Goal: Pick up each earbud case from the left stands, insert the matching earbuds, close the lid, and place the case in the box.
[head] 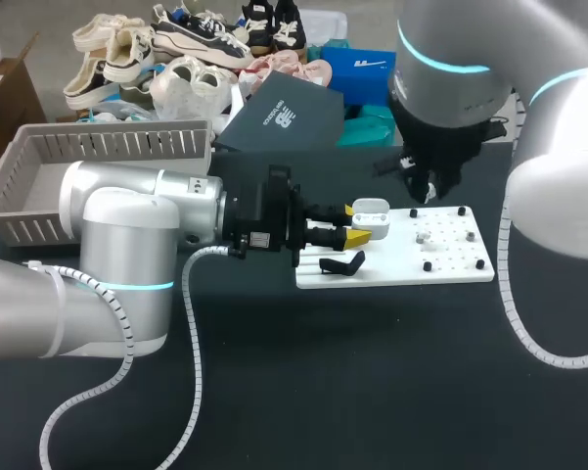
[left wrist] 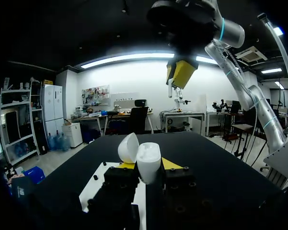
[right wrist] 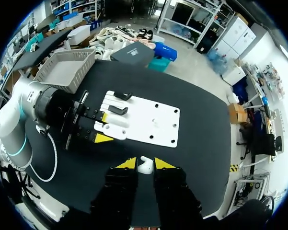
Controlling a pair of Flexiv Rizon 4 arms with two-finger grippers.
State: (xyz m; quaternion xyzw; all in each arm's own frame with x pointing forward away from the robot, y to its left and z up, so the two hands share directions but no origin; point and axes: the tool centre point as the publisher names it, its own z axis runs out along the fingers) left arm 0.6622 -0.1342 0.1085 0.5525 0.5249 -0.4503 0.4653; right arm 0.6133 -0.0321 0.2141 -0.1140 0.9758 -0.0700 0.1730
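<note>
A white earbud case (head: 373, 211), lid open, sits between the yellow fingertips of my left gripper (head: 355, 223), which is shut on it over the left part of the white board (head: 455, 269). In the left wrist view the case (left wrist: 148, 160) stands upright with its lid (left wrist: 128, 147) tipped back. My right gripper (head: 429, 188) hangs above the board. In its own view that gripper (right wrist: 144, 164) is shut on a small white earbud (right wrist: 144, 166), high over the board (right wrist: 158, 108) and the case (right wrist: 114, 130). A small white piece (head: 423, 237) lies on the board.
Black stands (head: 341, 263) sit on the board's left end, and black pegs (head: 428, 266) dot its right half. A grey basket (head: 98, 147) stands at the back left, with a dark box (head: 284, 116) and several shoes behind it.
</note>
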